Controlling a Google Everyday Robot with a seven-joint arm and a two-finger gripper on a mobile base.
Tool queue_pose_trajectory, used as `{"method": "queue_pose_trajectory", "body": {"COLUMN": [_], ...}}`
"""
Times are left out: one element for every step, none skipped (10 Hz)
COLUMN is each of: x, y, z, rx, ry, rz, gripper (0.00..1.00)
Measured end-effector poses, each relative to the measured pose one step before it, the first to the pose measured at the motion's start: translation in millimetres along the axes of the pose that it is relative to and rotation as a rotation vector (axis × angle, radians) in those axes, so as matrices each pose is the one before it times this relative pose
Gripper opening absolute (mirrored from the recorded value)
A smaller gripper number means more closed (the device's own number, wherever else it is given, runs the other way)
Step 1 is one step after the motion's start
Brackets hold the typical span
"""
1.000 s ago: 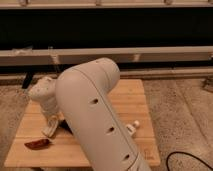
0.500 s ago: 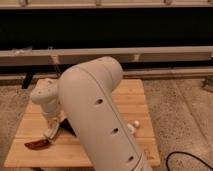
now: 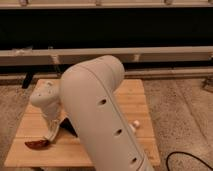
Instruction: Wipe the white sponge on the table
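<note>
- Plainly, in the camera view, the gripper (image 3: 50, 131) hangs over the near-left part of the table (image 3: 137, 107), below the bulky arm (image 3: 100, 115). Its fingers are clenched, and they seem to pinch the white sponge (image 3: 49, 137).
- The sponge shows only as a pale scrap at the gripper tip, low over the wood or touching it; I cannot tell which.
- One risk is that a sideways drag on such a small hold could pull the sponge out of the fingers.
- A dark reddish-brown piece (image 3: 37, 144) lies just left of the tip, close to the near-left edge. A stroke that way could push it off.
- A flat black piece (image 3: 68, 130) lies just right of the tip and could snag a stroke to the right.
- A small white object (image 3: 135, 124) peeps out at the right of the arm, well apart from the tip.
- The sponge's long axis seems to run along the fingers, pointing down and slightly near-left, though this is unclear.
</note>
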Motion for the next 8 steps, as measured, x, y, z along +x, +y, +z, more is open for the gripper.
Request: {"method": "queue_pose_trajectory", "body": {"x": [2.19, 1.12, -2.35, -2.25, -1.23, 0.64, -0.92, -0.30], "y": [-4.11, -1.54, 1.33, -1.37, -5.10, -0.44, 1.21, 0.14], "z": [-0.48, -0.11, -0.84, -0.40, -0.39, 0.34, -0.31, -0.21], "rx": [0.00196, 0.00183, -0.00149, -0.00126, 0.00371, 0.00296, 0.00195, 0.00083], "ry": [-0.00358, -0.00134, -0.00359, -0.00179, -0.00239, 0.00007, -0.00180, -0.00059], "rz": [0.00607, 0.00347, 0.00035, -0.00130, 0.00388, 0.00251, -0.00149, 0.00088], "gripper": [0.00, 0.00, 0.00, 0.00, 0.00, 0.00, 0.00, 0.00]}}
